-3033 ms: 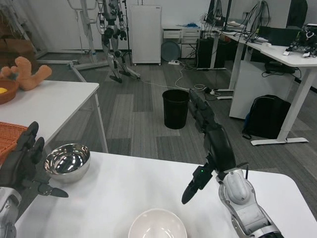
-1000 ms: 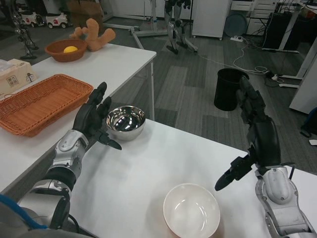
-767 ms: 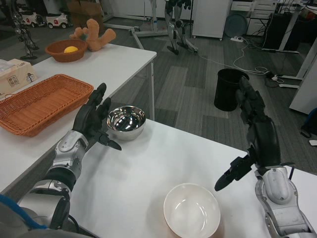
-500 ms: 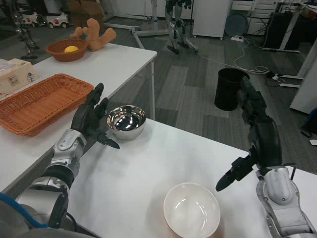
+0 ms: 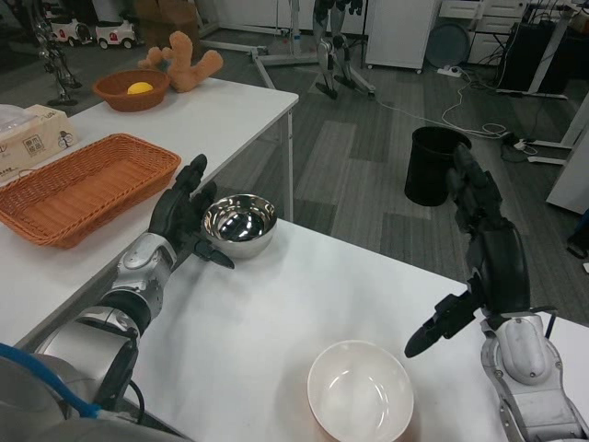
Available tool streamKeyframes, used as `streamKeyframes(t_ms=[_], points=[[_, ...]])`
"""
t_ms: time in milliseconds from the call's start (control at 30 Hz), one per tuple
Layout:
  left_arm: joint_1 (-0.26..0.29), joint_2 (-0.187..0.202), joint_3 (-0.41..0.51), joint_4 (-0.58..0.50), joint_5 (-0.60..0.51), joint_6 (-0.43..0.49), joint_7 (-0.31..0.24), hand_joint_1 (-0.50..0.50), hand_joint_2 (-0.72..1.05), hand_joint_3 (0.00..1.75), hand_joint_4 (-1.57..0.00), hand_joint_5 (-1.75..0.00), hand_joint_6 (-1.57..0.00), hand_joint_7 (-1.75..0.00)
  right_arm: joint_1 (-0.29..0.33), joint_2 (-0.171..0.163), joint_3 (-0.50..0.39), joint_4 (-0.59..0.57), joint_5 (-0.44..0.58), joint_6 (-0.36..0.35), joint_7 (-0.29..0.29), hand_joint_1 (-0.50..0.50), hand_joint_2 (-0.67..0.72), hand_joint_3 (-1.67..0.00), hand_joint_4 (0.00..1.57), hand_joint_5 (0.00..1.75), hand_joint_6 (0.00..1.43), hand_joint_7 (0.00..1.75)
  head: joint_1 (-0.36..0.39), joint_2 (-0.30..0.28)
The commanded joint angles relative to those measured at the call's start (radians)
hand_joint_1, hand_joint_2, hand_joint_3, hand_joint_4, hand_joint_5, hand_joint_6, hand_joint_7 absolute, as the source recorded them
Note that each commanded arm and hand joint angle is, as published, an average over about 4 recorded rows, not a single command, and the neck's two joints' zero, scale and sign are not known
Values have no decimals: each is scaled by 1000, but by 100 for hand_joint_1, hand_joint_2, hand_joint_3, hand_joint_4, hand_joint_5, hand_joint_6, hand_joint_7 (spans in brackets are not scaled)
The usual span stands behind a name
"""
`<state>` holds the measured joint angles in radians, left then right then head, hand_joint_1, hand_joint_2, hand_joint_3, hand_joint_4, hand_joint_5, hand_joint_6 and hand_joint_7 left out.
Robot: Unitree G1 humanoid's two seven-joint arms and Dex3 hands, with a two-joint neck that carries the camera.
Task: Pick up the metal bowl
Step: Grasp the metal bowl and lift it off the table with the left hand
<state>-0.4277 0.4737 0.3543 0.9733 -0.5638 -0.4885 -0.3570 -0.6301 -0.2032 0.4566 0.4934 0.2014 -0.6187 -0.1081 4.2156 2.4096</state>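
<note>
**Left hand spread beside the metal bowl, nothing yet held**

At the upper left: a tissue box [image 5: 32,147] on the neighbouring white table [image 5: 230,106], and just right of it a wicker basket [image 5: 87,184], long and shallow. Further back on that table, a small brown bowl [image 5: 132,90] with a yellow object inside, and beside it a tan plush toy [image 5: 184,60].

Left of centre: left hand [image 5: 184,216] open, fingers spread and pointing up, thumb stretched out low toward the right; palm turned to the metal bowl [image 5: 240,226]. Close against the bowl's left side, though actual contact cannot be told. Metal bowl upright, near the far left corner of the near table [image 5: 304,313], shiny inside.

Lower centre: white bowl [image 5: 360,391], upright, near the front edge of the near table, well apart from the metal bowl.

Right side: right hand [image 5: 483,249] raised above the table, open, fingers extended upward, thumb pointing down to the left, holding nothing. Behind it on the floor, a black waste bin [image 5: 433,166].
</note>
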Motion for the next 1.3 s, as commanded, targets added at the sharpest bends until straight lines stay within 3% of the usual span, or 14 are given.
streamKeyframes(t_ms=[33,767,1000,1133,1300], points=[[-17,28,-40,34,-47,0,-1,-50,-37,0,0,0,0,0,-11,-1,1,-8,7,-16,1,-42,66,0,0,0,0,0,3,-2],[-51,44,-153,92,-88,4,1,-50,-37,2,0,0,0,0,-10,7,11,-3,10,-21,1,-42,66,0,0,0,0,0,6,-12],[-60,48,-187,97,-107,3,3,-50,-30,0,0,0,-1,-9,-6,7,13,-4,13,-24,1,-42,61,0,0,0,0,0,3,-14],[-62,48,-192,97,-108,1,4,-50,-28,4,0,0,-10,-14,-4,7,13,-5,13,-24,1,-42,66,0,0,0,0,0,3,-12],[-62,44,-195,97,-108,-1,4,-48,-19,0,0,0,-35,-31,-3,7,13,-6,15,-24,1,-38,66,0,0,0,0,0,3,-13]])
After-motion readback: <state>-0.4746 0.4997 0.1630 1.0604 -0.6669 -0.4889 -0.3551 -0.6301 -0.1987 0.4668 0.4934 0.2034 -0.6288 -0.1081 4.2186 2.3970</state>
